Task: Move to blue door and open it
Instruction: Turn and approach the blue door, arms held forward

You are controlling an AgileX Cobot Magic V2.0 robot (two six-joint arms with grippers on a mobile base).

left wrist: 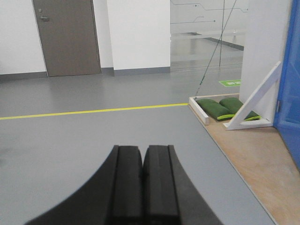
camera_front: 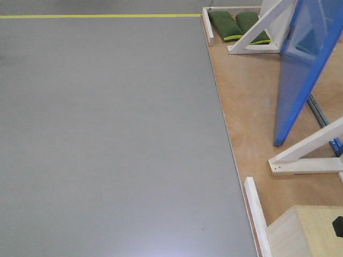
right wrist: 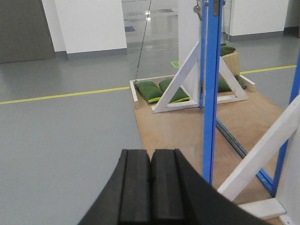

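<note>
The blue door (camera_front: 297, 80) stands on the wooden platform at the right of the front view, its glossy panel angled toward me. The right wrist view sees the blue door (right wrist: 211, 93) nearly edge-on, with a bit of steel hardware (right wrist: 198, 8) at its top. A strip of the blue door (left wrist: 289, 112) shows at the right edge of the left wrist view. My left gripper (left wrist: 142, 154) is shut with nothing in it, over grey floor well left of the door. My right gripper (right wrist: 151, 157) is also shut and empty, short of the platform's edge.
A wooden platform (camera_front: 246, 101) carries white slanted braces (camera_front: 308, 147), green sandbags (camera_front: 225, 24), a white curb (camera_front: 256, 214) and a pale wooden box (camera_front: 305, 233). A floor rail (right wrist: 232, 138) crosses it. A yellow line (camera_front: 96, 16) marks the grey floor. A grey door (left wrist: 68, 37) is in the far wall.
</note>
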